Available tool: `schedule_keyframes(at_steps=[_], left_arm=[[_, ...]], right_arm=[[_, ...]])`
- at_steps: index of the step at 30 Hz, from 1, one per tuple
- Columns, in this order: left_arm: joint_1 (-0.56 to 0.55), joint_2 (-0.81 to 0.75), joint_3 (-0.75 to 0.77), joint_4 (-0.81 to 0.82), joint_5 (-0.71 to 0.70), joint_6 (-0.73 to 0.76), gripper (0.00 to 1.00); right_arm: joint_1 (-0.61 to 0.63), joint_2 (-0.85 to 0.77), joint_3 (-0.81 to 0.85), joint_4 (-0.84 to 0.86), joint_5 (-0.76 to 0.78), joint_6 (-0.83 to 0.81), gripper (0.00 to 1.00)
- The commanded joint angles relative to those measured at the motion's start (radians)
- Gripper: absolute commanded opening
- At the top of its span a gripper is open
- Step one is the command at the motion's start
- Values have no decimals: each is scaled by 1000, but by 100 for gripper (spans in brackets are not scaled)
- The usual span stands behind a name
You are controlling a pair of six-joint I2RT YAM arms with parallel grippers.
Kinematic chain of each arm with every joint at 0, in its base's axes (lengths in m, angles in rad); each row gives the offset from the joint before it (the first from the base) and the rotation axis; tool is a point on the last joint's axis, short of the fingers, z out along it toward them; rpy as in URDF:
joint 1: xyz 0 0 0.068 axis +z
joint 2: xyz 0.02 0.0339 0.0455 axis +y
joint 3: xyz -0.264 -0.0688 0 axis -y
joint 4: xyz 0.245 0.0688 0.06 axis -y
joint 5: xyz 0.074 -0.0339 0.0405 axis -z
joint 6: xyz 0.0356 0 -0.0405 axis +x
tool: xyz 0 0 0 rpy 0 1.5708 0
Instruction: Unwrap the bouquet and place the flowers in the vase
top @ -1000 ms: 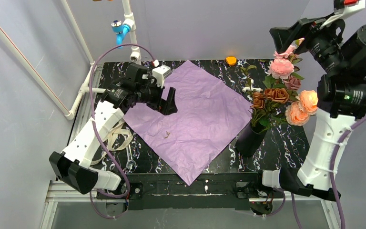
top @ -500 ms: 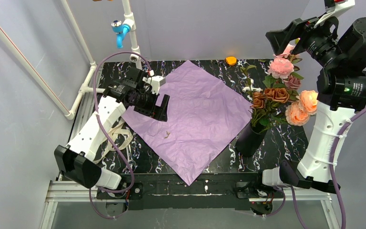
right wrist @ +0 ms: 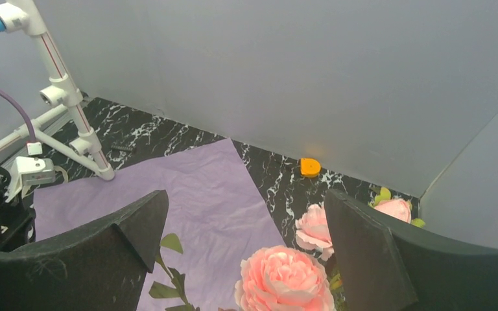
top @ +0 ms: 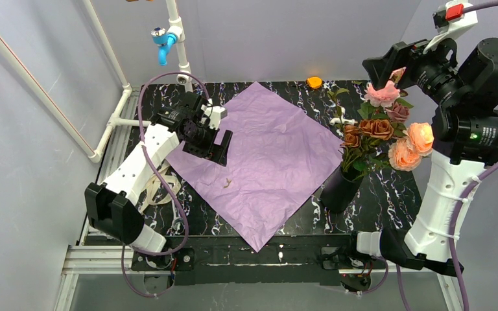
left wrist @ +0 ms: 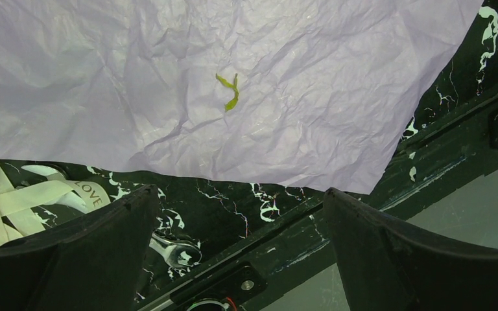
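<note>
Ribbon (left wrist: 39,193) reads "LOVE"; flowers (top: 380,128) in vase (top: 337,191)

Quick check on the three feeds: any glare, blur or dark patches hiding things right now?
Top external: even light, sharp, but the black vase merges with the dark table and a peach rose looks slightly blown out. Left wrist: purple paper crisp, mild sheen on creases; jaws are featureless dark shapes. Right wrist: pink rose clear, jaws dark and soft-edged.
</note>
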State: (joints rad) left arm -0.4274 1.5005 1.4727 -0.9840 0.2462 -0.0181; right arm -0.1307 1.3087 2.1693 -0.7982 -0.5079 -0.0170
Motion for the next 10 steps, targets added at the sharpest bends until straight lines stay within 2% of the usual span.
schedule_keyframes(at_steps=[1,10], left_arm=[[3,-4,40,-22,-8,12,98],[2,-23,47,-1,-27,-1,98]], right_arm=[[-6,-35,-34,17,25,-19,100],[-6,-70,-77,42,44,-7,100]])
